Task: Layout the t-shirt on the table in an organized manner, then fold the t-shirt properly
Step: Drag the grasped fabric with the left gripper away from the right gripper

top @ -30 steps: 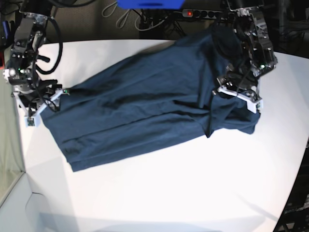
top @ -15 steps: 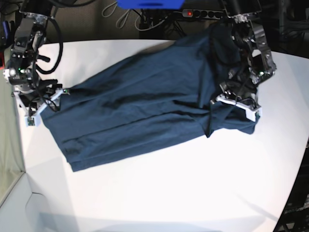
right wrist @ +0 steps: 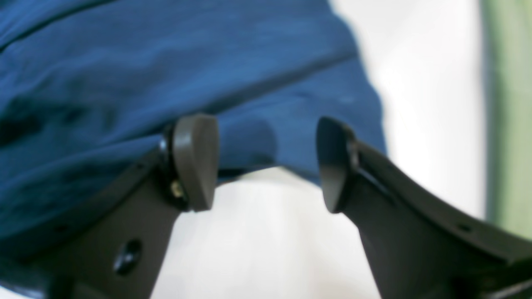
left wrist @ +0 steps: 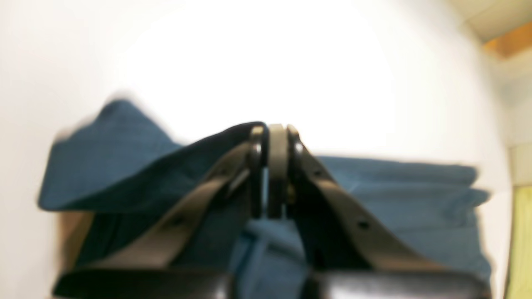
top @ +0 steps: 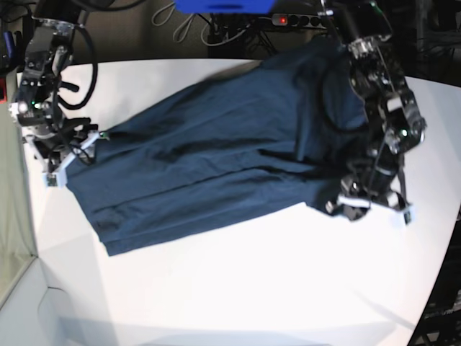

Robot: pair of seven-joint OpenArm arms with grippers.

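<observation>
While its pads are pressed together w/ a dark fold of cloth pinched at the tips, the left tool (left wrist: 276,137) grips the t-shirt (top: 216,166) at its edge on the right of the base view, well above the worktop (top: 288,288); in base view that left tool (top: 369,204) sits at the shirt's lower corner, cloth pulled toward it. Right tool (right wrist: 266,162) stands wide, nothing betw. its pads, the shirt hem just beyond them and bare white worktop below; in base view it (top: 61,155) hovers at the shirt's opposite end, right beside the fabric; contact can't be told. Shirt itself lies spread diagonally across the worktop, wrinkled, w/ a long crease along its lower part. Wrist views are blurred.
</observation>
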